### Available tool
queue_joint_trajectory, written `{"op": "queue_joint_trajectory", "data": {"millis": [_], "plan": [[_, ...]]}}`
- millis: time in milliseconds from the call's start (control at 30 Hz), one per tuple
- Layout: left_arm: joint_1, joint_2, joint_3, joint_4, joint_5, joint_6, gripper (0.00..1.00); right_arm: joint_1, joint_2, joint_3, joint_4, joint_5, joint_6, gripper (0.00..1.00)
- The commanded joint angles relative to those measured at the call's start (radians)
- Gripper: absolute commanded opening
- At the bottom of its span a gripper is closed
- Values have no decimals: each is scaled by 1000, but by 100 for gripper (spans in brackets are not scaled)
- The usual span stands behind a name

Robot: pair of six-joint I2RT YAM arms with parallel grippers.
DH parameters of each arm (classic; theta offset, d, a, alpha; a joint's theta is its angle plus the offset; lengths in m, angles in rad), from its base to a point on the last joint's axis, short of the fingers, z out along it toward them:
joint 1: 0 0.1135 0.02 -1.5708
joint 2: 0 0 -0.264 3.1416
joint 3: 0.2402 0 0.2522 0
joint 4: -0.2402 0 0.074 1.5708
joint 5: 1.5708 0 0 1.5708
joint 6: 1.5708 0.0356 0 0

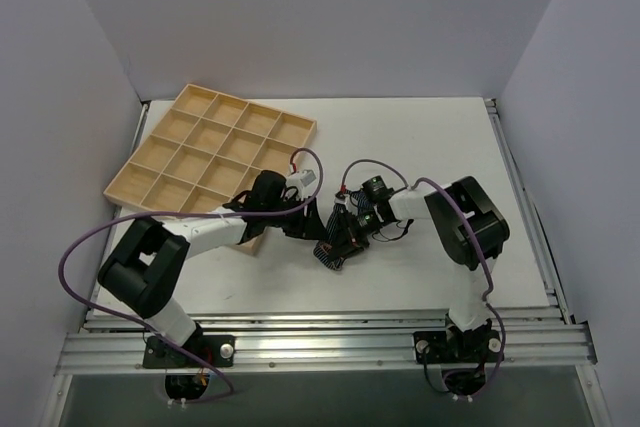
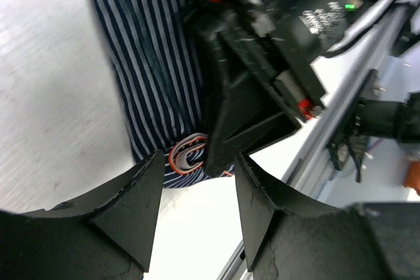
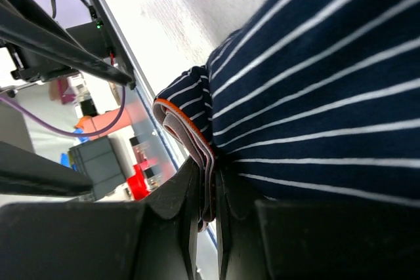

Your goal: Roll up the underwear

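The right gripper is clamped on the folded reddish waistband edge of the navy striped underwear, with the cloth pinched tight between its fingers. The left gripper has its fingers apart and holds nothing. That same waistband end lies just beyond its fingertips, beside the right gripper's black body. The underwear rests near the middle of the white table, to the right of the wooden compartment tray.

Top camera: high, far, looking steeply down. Wrist cameras: very close, both share underwear.
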Motion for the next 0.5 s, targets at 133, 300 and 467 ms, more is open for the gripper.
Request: {"op": "queue_joint_trajectory", "data": {"millis": [133,300,467], "plan": [[64,30,-26,102,200,87,55,-20,38,16,-50,-47,-23,0],[73,53,1,-4,210,164,55,-21,38,-1,-40,-47,-11,0],[73,65,-26,62,234,151,55,-23,49,27,-55,-53,-16,0]]}}
